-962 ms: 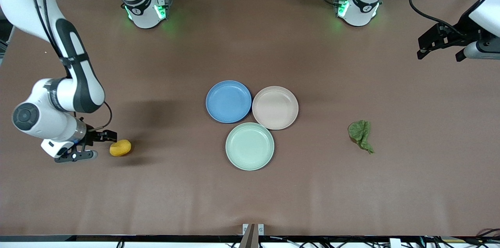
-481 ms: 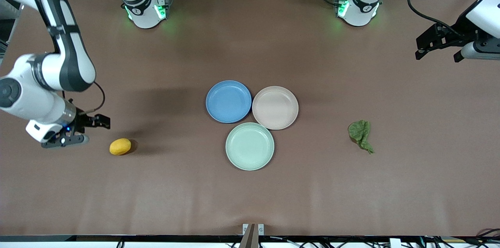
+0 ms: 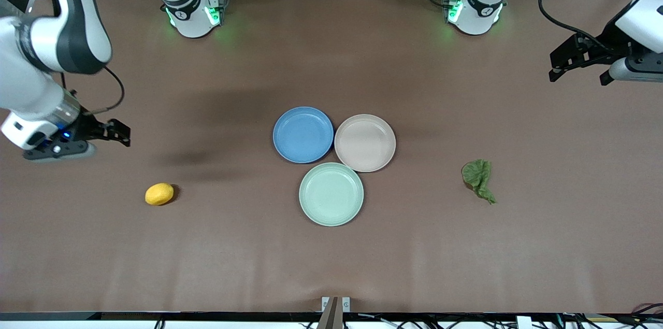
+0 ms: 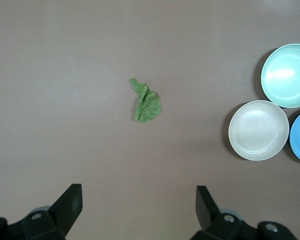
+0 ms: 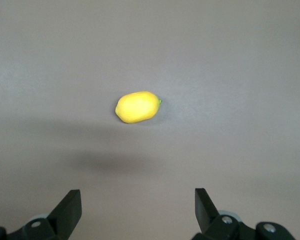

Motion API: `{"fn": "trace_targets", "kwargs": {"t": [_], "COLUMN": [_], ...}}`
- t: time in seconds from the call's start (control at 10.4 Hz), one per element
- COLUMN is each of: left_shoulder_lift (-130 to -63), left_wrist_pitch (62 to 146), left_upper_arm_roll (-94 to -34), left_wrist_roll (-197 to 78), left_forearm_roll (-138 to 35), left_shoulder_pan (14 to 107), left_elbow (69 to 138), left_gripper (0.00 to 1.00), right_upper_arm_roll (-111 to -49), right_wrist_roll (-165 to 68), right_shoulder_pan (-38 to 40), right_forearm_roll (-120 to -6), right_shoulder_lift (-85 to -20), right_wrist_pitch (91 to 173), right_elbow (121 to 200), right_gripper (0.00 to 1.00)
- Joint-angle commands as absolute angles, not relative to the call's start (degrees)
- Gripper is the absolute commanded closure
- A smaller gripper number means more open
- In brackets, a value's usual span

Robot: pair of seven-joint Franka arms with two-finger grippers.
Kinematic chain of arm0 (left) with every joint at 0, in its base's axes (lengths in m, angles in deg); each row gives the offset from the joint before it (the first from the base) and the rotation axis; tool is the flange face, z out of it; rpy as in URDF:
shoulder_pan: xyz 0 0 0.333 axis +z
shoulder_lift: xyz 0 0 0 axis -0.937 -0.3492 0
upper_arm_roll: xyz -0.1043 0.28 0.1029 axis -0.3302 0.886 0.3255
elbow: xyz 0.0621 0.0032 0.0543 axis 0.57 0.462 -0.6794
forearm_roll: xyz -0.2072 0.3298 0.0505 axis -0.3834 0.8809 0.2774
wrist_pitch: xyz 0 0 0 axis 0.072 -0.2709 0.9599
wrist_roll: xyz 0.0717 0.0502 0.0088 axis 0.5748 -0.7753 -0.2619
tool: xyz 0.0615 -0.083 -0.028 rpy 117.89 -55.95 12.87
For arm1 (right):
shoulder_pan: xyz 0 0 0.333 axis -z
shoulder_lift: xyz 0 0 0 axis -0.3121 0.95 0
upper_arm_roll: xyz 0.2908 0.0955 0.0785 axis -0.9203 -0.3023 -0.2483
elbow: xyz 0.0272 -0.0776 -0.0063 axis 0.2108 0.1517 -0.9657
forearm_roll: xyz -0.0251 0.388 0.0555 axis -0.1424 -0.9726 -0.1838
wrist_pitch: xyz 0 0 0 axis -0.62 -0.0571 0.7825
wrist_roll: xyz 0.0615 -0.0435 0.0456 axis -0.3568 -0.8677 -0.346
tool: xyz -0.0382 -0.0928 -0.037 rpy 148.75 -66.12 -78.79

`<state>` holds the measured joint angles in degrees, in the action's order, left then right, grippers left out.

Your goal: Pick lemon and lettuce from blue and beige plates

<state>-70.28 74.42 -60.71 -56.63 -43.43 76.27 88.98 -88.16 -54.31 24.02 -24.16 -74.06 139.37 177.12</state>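
- Right gripper (image 3: 98, 140): up in the air over bare table at the right arm's end, jaws spread wide with nothing between them. In the right wrist view both fingertips (image 5: 70, 205) show well apart, and only table lies in the gap.
- Lemon (image 3: 159, 194): lying on the brown table (image 3: 331, 267), clear of the right gripper's jaws and touching neither finger. It sits well apart from every plate, toward the right arm's end. The right wrist view shows it alone (image 5: 137, 107) on the cloth, with its shadow just beside it.
- Blue plate (image 3: 303, 134): near mid-table, nothing on it, its rim touching or almost touching the beige plate.
- Mint-green plate (image 3: 331, 194): nearer to the front camera than the other two, tucked just beside both, nothing on it.
- Beige plate (image 3: 364, 143): beside the blue one, toward the left arm's end, nothing on it.
- Lettuce (image 3: 478, 179): a crumpled green leaf flat on the table, well apart from the beige plate, toward the left arm's end. The left wrist view shows it (image 4: 146, 102) lying clear of the jaws.
- Left gripper (image 3: 577, 62): held in the air over bare table at the left arm's end, jaws released and wide, holding nothing. The left wrist view shows its fingertips (image 4: 72, 200) far apart.
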Motion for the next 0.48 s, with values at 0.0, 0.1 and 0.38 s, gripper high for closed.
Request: {"fn": "trace_targets", "kwargs": {"t": [0.0, 0.1, 0.38], "left_shoulder_lift": [-70.2, -70.2, -70.1], "left_wrist_pitch": [75.0, 75.0, 75.0], "left_upper_arm_roll": [-60.3, -60.4, -60.4], "left_wrist_roll": [-55.9, -55.8, -55.2], "left_forearm_roll": [-43.3, -43.0, -41.4], "left_shoulder_pan": [76.2, 76.2, 76.2], "left_elbow": [89.1, 89.1, 89.1], "left_gripper": [0.00, 0.00, 0.00], "right_upper_arm_roll": [-88.4, -88.4, -88.4], "right_wrist_roll": [-54.0, -53.9, -51.9], "right_shoulder_pan": [24.9, 25.0, 26.0], "right_forearm_roll": [-23.8, -23.8, -23.9], "right_shoulder_lift": [-80.1, -80.1, -79.8], "right_wrist_pitch": [133.3, 128.8, 121.3], "right_elbow": [176.9, 173.0, 164.4], "right_gripper": [0.00, 0.00, 0.00]}}
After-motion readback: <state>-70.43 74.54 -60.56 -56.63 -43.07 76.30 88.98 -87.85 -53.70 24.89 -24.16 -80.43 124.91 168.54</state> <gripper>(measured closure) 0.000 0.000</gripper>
